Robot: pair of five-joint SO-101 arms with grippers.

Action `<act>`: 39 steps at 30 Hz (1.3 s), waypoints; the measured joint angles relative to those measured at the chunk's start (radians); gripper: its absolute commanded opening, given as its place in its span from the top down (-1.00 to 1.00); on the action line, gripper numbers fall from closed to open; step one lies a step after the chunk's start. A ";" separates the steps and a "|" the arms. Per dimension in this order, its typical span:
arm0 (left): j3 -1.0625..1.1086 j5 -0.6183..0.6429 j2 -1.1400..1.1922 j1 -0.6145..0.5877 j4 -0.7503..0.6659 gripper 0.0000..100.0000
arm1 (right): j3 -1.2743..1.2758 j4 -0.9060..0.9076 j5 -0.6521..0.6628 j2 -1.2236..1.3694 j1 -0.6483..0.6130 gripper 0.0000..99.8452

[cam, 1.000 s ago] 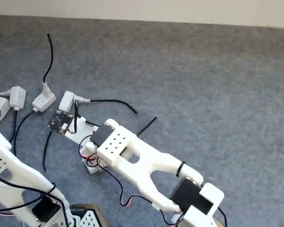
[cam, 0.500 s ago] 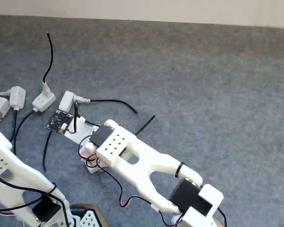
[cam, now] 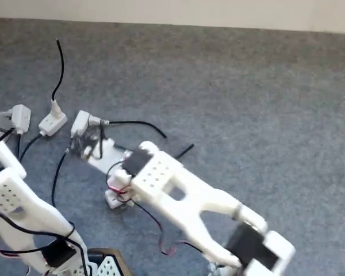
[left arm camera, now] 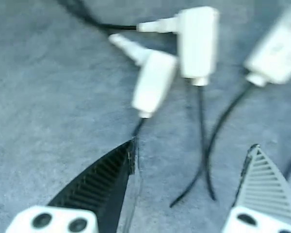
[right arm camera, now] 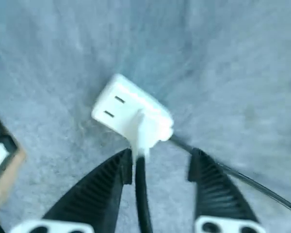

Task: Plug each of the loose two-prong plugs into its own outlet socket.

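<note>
Just left of the middle in the high view, a white socket block [cam: 80, 123] lies flat on the grey carpet [cam: 247, 103]. Its black cord [cam: 132, 123] runs off to the right. More white blocks [cam: 53, 122] lie further left. The right arm [cam: 184, 198] lies long and low from the lower right. The right gripper [right arm camera: 161, 154] is close to the socket, fingers apart, holding nothing. The left arm [cam: 17, 201] comes up from the lower left. The left gripper [left arm camera: 193, 145] hangs wide open over the blocks.
</note>
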 measured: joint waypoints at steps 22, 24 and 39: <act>1.389 -0.226 -0.695 0.661 -0.230 0.30 | 0.175 0.193 -0.077 -0.936 0.675 0.58; 1.448 -0.199 -0.697 0.710 -0.273 0.30 | 0.342 0.135 -0.077 -1.016 0.709 0.58; 1.646 -0.078 -0.698 0.875 -0.548 0.85 | 0.994 -0.160 -0.043 -1.191 0.753 0.58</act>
